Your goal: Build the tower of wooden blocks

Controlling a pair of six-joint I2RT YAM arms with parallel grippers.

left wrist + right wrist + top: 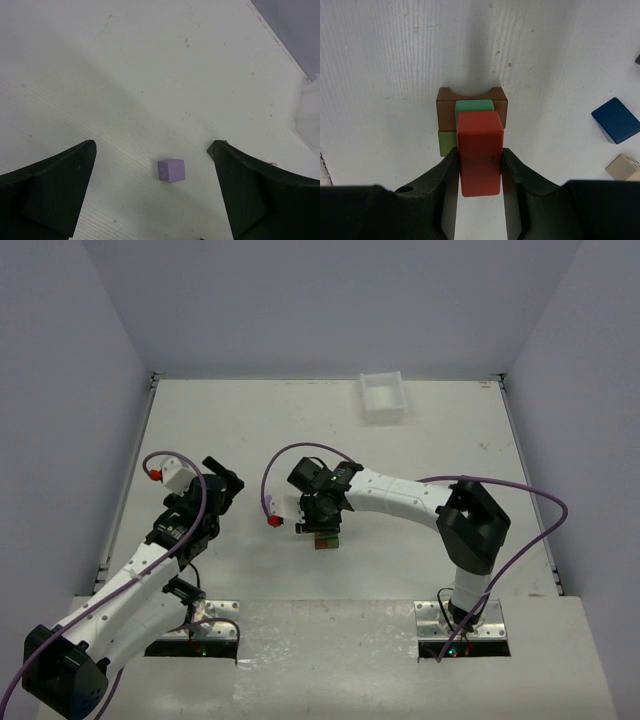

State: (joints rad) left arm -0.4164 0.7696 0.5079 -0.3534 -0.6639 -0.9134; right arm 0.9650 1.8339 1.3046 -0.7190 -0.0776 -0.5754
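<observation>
In the right wrist view my right gripper [480, 160] is shut on a red-orange block [480, 150]. It holds the block over a low stack: a brown arch block [451, 106], a teal-green block [474, 106] and an olive-green block [446, 142]. In the top view the right gripper [322, 512] hides most of that stack [327, 540]. My left gripper [152, 155] is open high over the table, and a small purple cube [171, 170] lies on the table beyond its fingers. In the top view the left gripper [222, 487] is left of the stack.
A blue block [616, 120] and a beige block [624, 168] lie to the right of the stack in the right wrist view. A white tray [383, 396] stands at the back of the table. Grey walls close in the table's sides and back.
</observation>
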